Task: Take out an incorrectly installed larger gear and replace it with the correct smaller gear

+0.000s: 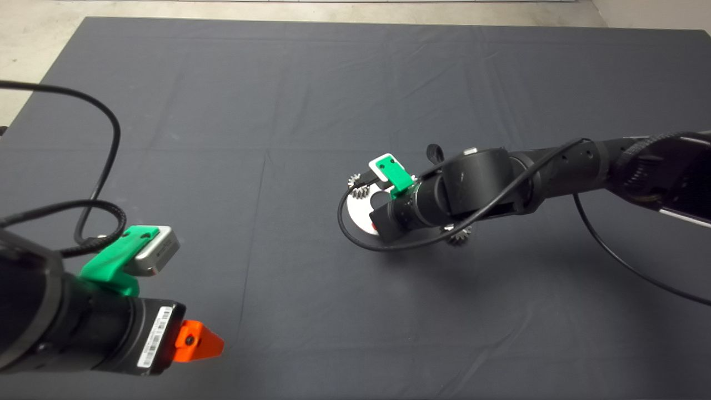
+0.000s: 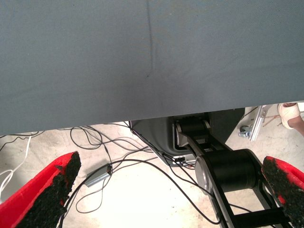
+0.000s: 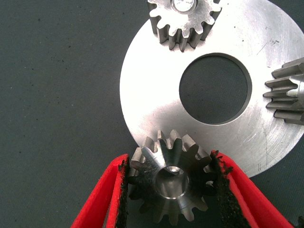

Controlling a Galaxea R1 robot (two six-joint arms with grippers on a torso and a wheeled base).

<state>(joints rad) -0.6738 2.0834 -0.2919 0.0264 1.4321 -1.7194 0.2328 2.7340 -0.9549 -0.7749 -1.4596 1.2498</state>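
My right gripper [image 3: 171, 161] is shut on the smaller gear [image 3: 168, 190], a dark steel gear with a centre hole. Both pads press its teeth, and it overlaps the rim of the round silver plate [image 3: 266, 42]. Something glints inside its hole. In the head view the right arm covers that spot, leaving only part of the plate [image 1: 355, 214] showing. The larger gear [image 1: 460, 234] lies on the mat just off the plate, half under the right arm. My left gripper [image 1: 197, 341] is parked at the lower left, open [image 2: 171, 161] and holding nothing.
Two lighter small gears sit on the plate, one on a pin [image 3: 183, 21] and one at the rim [image 3: 289, 92]. The plate has a wide centre hole [image 3: 215, 89]. A black cable [image 1: 355, 236] loops around the plate. Past the mat's edge are floor cables and a person's shoe [image 2: 289, 114].
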